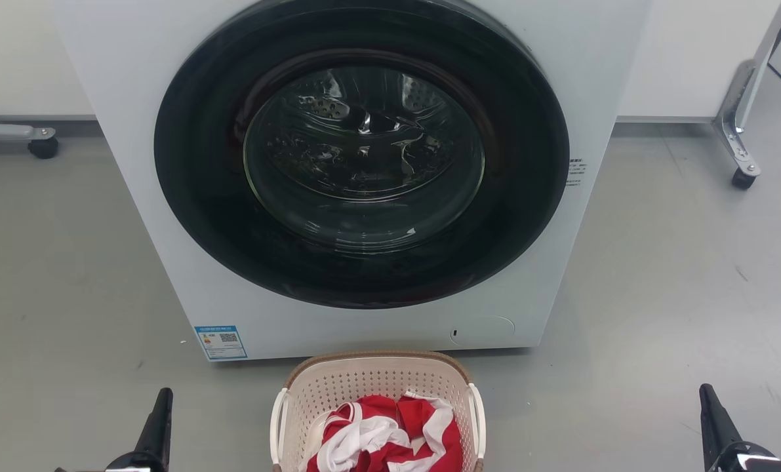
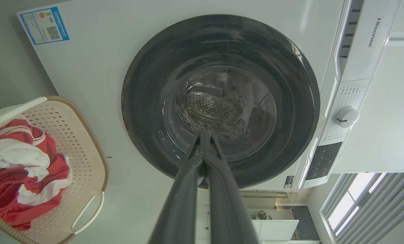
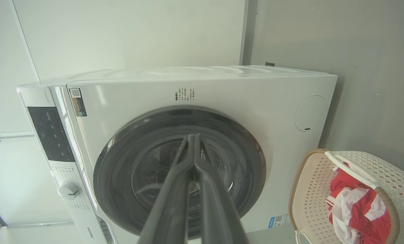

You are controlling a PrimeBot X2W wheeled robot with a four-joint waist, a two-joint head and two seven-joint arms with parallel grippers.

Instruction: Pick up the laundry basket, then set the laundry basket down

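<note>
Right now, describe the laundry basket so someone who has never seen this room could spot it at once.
Find the white front-loading washing machine with its round dark door. On the grey floor in front of its base sits the laundry basket. It is cream perforated plastic with a brown woven-look rim and white side handles, holding red and white clothing.

Cream perforated laundry basket (image 1: 377, 387), red-and-white garment (image 1: 390, 436)

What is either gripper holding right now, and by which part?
Nothing. The left gripper and the right gripper are both shut and empty. The laundry basket sits on the floor, touched by neither.
</note>
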